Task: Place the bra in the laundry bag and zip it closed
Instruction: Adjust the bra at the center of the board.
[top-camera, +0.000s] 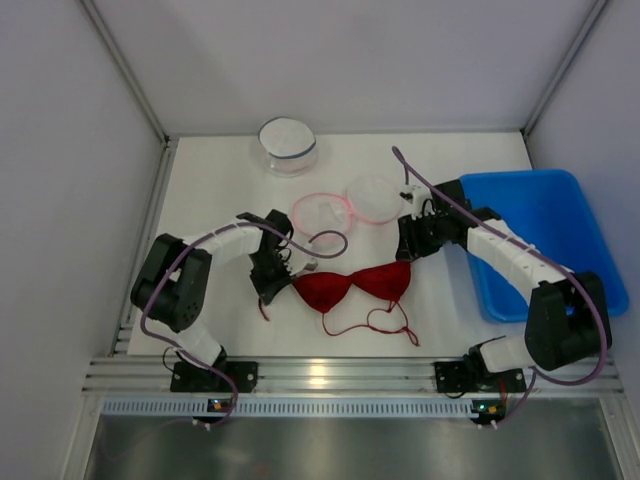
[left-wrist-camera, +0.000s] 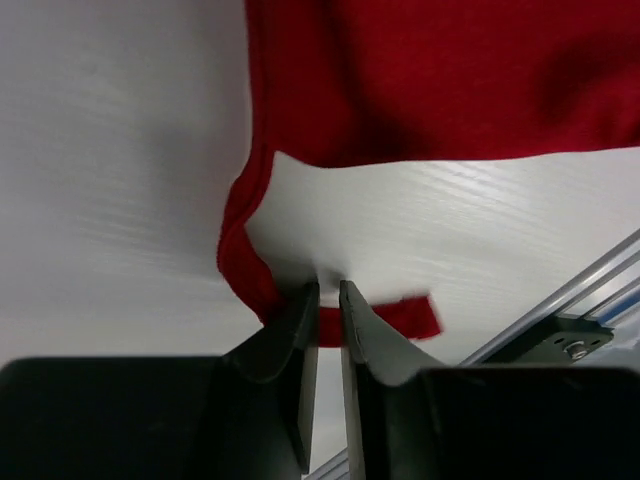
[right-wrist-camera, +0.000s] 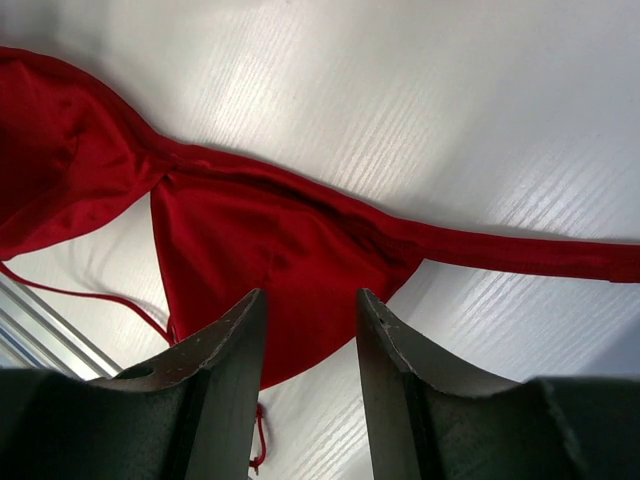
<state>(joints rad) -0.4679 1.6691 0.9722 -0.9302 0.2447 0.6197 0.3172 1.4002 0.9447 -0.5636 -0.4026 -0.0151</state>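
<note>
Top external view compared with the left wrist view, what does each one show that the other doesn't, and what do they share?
Only the top external view shows the open laundry bag, the blue bin, a round white container at the back, and the right gripper. Only the left wrist view shows, close up, the left gripper closing over a thin red band at the edge of the bra. Both show the red bra, the white table and the metal rail at the near edge.

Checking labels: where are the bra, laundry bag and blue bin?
bra (top-camera: 322, 290), top view, left cup.
laundry bag (top-camera: 322, 212), top view, open left half's mesh.
blue bin (top-camera: 570, 225), top view, bare floor.
</note>
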